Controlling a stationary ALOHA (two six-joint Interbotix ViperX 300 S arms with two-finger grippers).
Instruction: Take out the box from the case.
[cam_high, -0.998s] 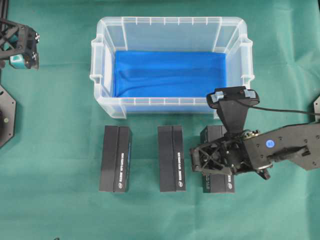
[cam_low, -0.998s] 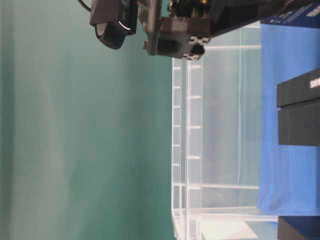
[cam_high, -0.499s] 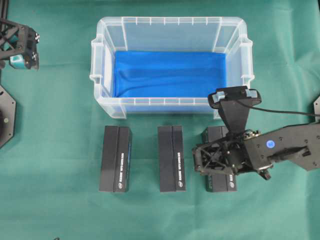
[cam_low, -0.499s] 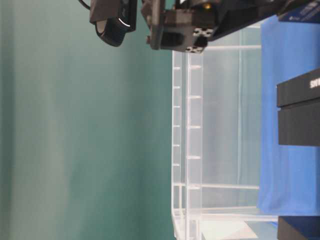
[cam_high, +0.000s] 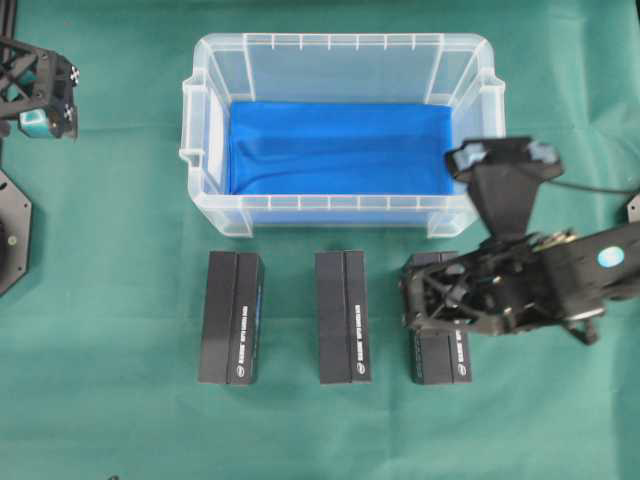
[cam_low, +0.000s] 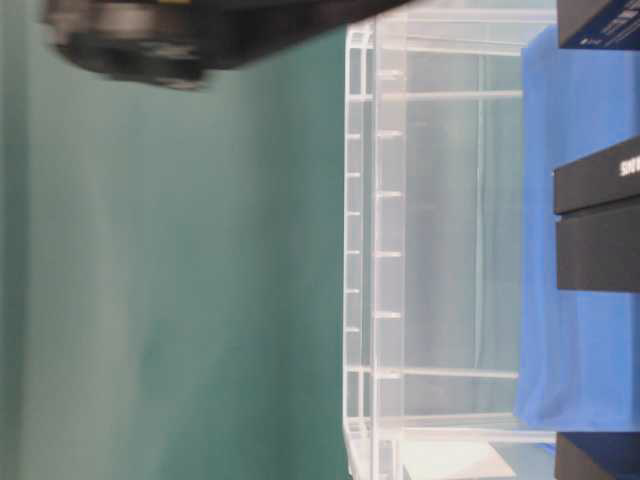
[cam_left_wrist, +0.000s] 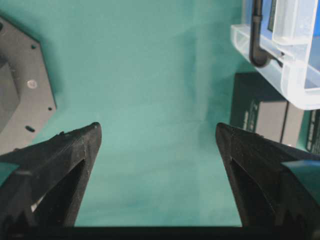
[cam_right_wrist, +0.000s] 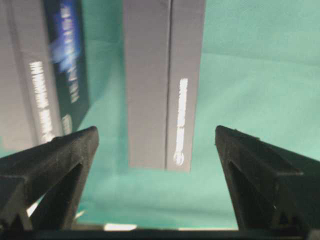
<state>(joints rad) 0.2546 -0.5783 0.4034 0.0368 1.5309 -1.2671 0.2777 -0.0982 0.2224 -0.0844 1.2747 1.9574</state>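
Note:
The case (cam_high: 205, 150) is a clear plastic bin holding only a blue cloth (cam_high: 340, 145). Three black boxes lie side by side on the green mat in front of it: a left box (cam_high: 231, 317), a middle box (cam_high: 343, 316) and a right box (cam_high: 440, 355). My right gripper (cam_high: 412, 300) hovers over the right box, open, with nothing between its fingers. In the right wrist view the gripper (cam_right_wrist: 156, 131) looks down on one box (cam_right_wrist: 162, 85), with another (cam_right_wrist: 45, 75) beside it. My left gripper (cam_high: 42, 95) (cam_left_wrist: 157, 125) hangs open over bare mat at the far left.
In the left wrist view a case corner (cam_left_wrist: 280, 65) and a black box (cam_left_wrist: 265, 117) show at the right, and a grey base plate (cam_left_wrist: 20, 95) at the left. The table-level view shows the case wall (cam_low: 380, 250) and the blurred right arm (cam_low: 150, 40).
My right gripper has opened wider, risen and drawn back to the right, off the right box. That box stays on the mat. The left arm has not moved.

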